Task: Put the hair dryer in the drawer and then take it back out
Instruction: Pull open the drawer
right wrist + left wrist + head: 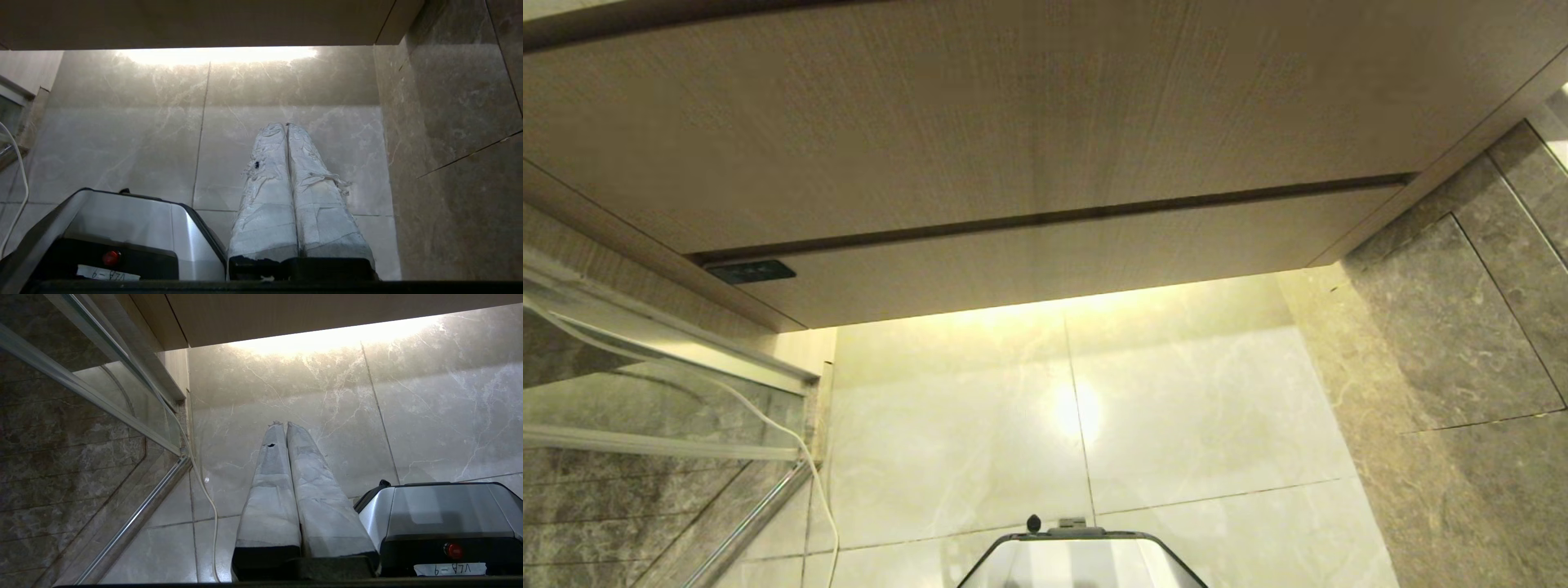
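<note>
Below taller panel — drawer front closed | long axis left-right

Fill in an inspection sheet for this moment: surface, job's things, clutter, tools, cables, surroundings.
Surface: pale marble floor tiles, lit by a glow from under the vanity.
Job's things: drawer shut, flat wood front; hair dryer not in view.
Clutter: nothing seen.
Tools: left tool and right tool both shut, empty, hanging over the floor beside the robot base.
Cables: one white cable trailing down by the glass panel.
Surroundings: taller wood panel above the drawer; grey marble wall on the right.
</note>
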Controlling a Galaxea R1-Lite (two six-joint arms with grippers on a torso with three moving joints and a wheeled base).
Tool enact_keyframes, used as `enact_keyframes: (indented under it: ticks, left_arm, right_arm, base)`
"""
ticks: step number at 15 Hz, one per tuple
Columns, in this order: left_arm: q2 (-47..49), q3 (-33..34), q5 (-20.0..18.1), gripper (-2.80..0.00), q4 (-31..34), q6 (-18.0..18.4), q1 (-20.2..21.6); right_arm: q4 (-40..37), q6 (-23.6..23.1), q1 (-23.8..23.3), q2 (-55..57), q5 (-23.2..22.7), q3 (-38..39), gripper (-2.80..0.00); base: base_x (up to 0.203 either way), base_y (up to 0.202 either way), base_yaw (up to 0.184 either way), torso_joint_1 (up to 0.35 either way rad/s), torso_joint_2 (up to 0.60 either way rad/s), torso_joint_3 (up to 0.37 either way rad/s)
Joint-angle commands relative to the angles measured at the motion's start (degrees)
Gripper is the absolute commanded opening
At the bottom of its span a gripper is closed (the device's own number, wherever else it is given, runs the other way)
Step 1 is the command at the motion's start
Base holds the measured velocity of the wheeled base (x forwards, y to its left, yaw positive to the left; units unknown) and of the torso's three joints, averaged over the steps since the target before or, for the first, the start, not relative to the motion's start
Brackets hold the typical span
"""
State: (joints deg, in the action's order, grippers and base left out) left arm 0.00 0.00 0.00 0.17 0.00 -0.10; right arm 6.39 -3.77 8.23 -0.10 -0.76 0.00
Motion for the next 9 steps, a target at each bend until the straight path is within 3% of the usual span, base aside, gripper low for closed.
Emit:
enact_keyframes:
  ticks: [1, 3, 4, 6, 9]
  left_arm:
    - [0.0, 0.1, 0.0, -2.80, 0.0, 0.0, 0.0]
    - [0.0, 0.0, 0.0, -2.80, 0.0, 0.0, 0.0]
    - [0.0, 0.1, 0.0, -2.80, 0.0, 0.0, 0.0]
    - [0.0, 0.1, 0.0, -2.80, 0.0, 0.0, 0.0]
    - [0.0, 0.1, 0.0, -2.80, 0.0, 0.0, 0.0]
  right_arm:
    - [-0.3, 0.9, 0.0, -2.2, 0.1, 2.1, -2.80]
    - [-1.8, 0.8, 0.0, -2.2, -0.1, -3.1, -2.80]
    - [-4.1, 0.8, 0.0, -2.2, -0.4, -9.3, -2.80]
    - [-11.1, 1.0, 0.0, 1.9, -1.1, -28.3, -2.80]
    - [-27.7, 3.5, 0.4, 21.9, -3.2, -60.8, -2.80]
  base:
    - [0.000, 0.000, 0.000, 0.000, 0.00, 0.000]
    - [0.000, 0.000, 0.000, 0.000, 0.00, 0.000]
    - [0.000, 0.000, 0.000, 0.000, 0.00, 0.000]
    - [0.000, 0.000, 0.000, 0.000, 0.00, 0.000]
    - [0.000, 0.000, 0.000, 0.000, 0.00, 0.000]
